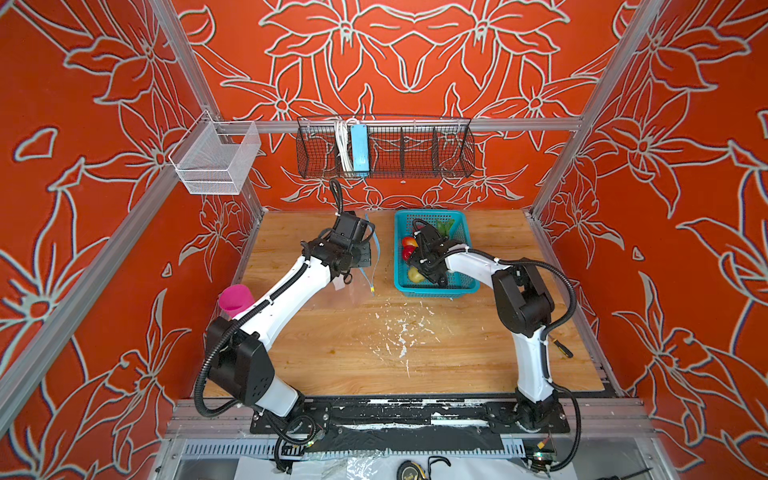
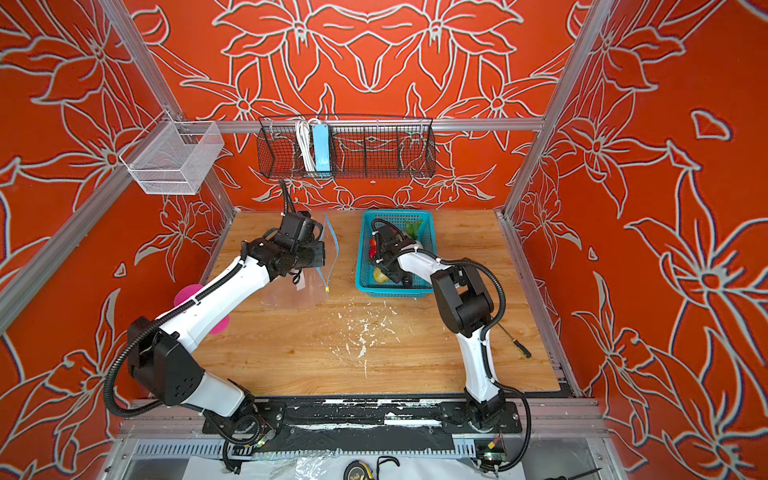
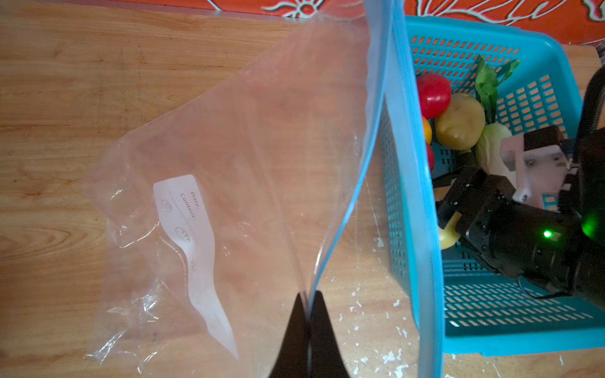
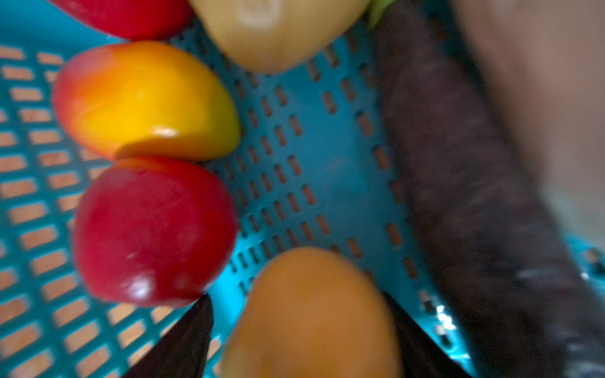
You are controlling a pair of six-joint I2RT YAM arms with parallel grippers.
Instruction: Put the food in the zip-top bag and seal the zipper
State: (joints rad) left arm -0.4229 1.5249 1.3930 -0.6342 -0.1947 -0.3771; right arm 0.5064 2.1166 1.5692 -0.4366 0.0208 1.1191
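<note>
Top views: clear zip-top bag (image 1: pixel 345 297) lies on wooden table (image 1: pixel 457 353), just left of teal basket (image 1: pixel 432 287), with its mouth lifted. All visible food sits in the basket.

Left wrist: left gripper (image 3: pixel 308 315) pinched together on the bag's blue zipper (image 3: pixel 381 59) strip, mouth gaping. White label (image 3: pixel 193 235) faces up. Red apple (image 3: pixel 433 95), pale potato (image 3: pixel 460 121) and radish (image 3: pixel 491 144) in basket.

Right wrist, blurry: right gripper (image 4: pixel 304 327) jaws apart, straddling tan potato (image 4: pixel 311 314), gap beside one finger. Red-yellow fruit (image 4: pixel 140 101) and eggplant (image 4: pixel 465 196) nearby.
</note>
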